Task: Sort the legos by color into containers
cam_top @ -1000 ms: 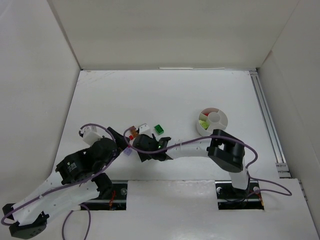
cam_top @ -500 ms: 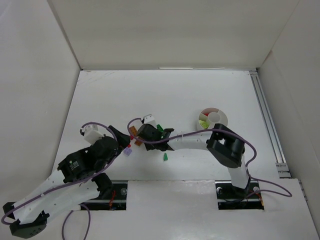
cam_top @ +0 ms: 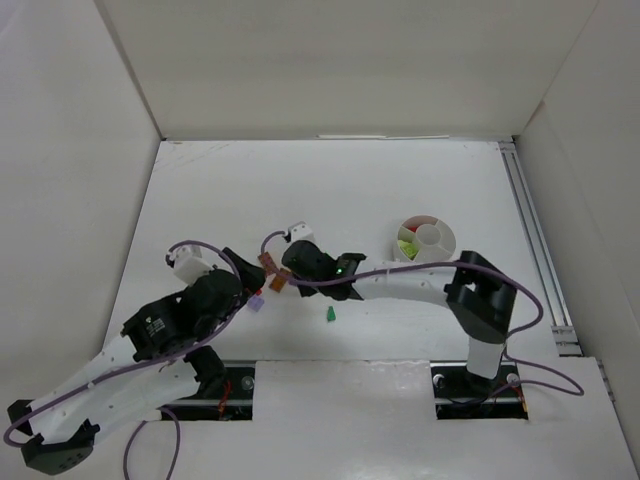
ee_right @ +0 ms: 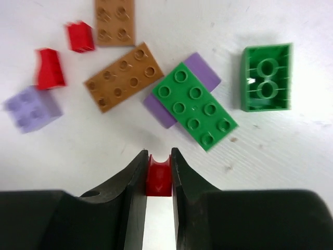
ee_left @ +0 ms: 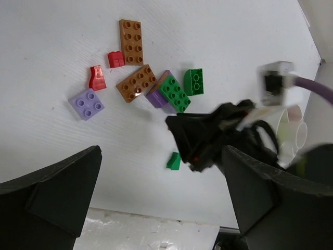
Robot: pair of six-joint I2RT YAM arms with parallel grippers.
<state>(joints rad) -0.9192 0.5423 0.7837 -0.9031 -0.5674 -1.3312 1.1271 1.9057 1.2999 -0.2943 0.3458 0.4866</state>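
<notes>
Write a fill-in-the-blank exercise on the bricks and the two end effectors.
The right end effector is shut on a small brick coloured ___.
The long green brick rests on a lower brick coloured ___.
The left end effector stands ___, holding nothing.
Missing words: red; purple; open.

White table carried a brick cluster: two orange-brown plates, two red bits, a lilac square, a green brick, a green plate lying across a purple brick, one small green piece apart, and the round white dish well right.
</notes>
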